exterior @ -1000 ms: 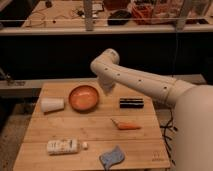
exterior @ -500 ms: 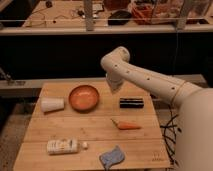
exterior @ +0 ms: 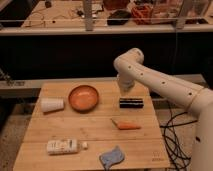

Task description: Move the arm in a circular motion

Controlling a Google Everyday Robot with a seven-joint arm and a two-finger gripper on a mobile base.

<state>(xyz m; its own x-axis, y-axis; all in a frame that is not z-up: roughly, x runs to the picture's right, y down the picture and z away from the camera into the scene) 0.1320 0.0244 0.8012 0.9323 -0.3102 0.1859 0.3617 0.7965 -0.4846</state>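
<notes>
The arm [exterior: 165, 85] is a thick cream-white tube with dark dots. It reaches in from the right edge and bends at a rounded joint [exterior: 128, 60] above the table's far side. From that joint a short segment points down to the gripper [exterior: 125, 86], which is shut with nothing in it. The gripper hangs above the left part of the black box [exterior: 131, 102].
On the wooden table [exterior: 90, 131] lie a white cup [exterior: 52, 105] on its side, a carrot [exterior: 127, 125], a white bottle [exterior: 64, 146] and a grey-blue cloth [exterior: 112, 156]. Black cables [exterior: 175, 135] hang at the right. A dark counter runs behind.
The arm's bent joint has swung to the right and slightly up, from above the bowl's right rim to above the black box. The table objects have not moved.
</notes>
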